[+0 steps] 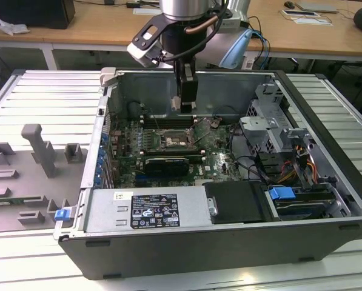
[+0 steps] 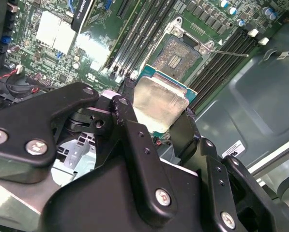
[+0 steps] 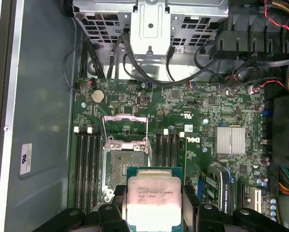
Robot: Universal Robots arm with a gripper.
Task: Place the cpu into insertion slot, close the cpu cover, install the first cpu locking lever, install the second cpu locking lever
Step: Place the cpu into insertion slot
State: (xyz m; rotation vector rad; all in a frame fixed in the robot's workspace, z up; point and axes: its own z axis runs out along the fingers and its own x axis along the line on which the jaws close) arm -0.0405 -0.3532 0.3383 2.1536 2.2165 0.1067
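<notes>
Your end effector is clenched on the one chip — two black fingers pinch its opposite edges. It holds the chip in the air, just above the one open socket — whose single cover is swung open beside it — inside the computer case.

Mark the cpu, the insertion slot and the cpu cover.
cpu (image 3: 154, 199): first wrist view, centre of its pale metal top.
insertion slot (image 3: 121, 162): first wrist view, exposed dark contact field.
cpu cover (image 3: 129, 144): first wrist view, silver frame band at the slot's edge.
</notes>
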